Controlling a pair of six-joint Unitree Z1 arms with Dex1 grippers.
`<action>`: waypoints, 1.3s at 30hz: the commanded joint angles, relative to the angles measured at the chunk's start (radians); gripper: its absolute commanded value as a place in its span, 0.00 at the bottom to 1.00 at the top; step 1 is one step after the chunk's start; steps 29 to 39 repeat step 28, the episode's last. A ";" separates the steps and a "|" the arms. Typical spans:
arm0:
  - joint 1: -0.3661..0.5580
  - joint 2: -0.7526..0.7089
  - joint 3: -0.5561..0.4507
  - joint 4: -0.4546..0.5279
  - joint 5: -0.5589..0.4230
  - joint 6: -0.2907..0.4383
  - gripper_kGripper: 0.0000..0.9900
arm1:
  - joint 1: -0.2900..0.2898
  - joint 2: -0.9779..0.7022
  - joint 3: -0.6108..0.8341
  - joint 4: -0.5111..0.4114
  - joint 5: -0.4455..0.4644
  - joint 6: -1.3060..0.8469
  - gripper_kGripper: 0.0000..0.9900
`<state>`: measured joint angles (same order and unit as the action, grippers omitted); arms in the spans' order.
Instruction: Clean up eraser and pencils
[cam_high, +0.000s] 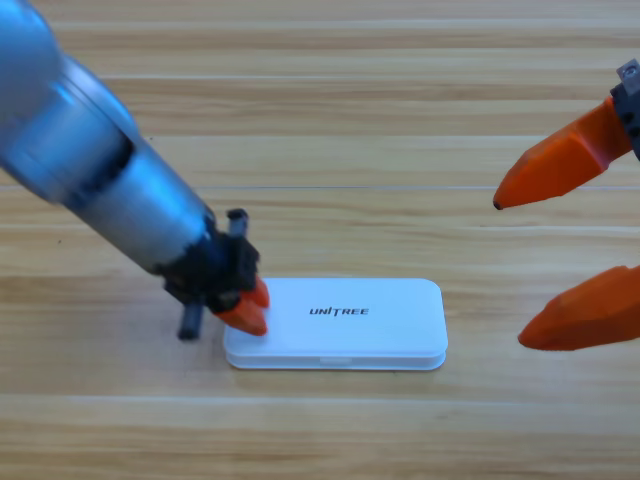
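1. The white case lies flat on the wooden table, lid on top and closed, its long side running left to right, in the lower middle of the high view. Dark lettering sits near the middle of its lid.

2. The left arm comes in from the upper-left corner and slopes down to the case's left end.

3. The left gripper is moving fast over the left end of the case, its 2 orange jaws touching or just over the lid's left edge. The jaws lie close together, almost 1 on the other, with only a narrow gap; nothing can be seen between them.

4. A dark stick-like part shows just below the left gripper's black body, left of the case and above the table. It is partly hidden, so it cannot be told whether it belongs to the gripper or is something else.

5. The right gripper waits at the right edge of the view, large and partly cut off. Its 2 orange jaws stand wide apart, 1 above the other, tips pointing left, with only bare table between them. It is well apart from the case.

6. The eraser and the pencils are not visible anywhere on the table; only the closed case shows.
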<state>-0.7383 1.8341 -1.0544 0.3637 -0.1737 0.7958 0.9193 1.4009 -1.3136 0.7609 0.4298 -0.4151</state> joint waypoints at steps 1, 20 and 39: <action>0.019 -0.262 -0.136 0.236 -0.093 -0.013 1.00 | -0.025 0.003 0.017 -0.028 0.017 0.002 0.95; -0.098 -0.536 -0.349 0.544 -0.438 -0.191 1.00 | -0.025 0.003 0.019 -0.026 0.017 0.004 0.95; -0.102 -0.486 -0.185 0.362 -0.383 -0.187 1.00 | -0.025 0.001 0.020 -0.026 0.017 0.004 0.95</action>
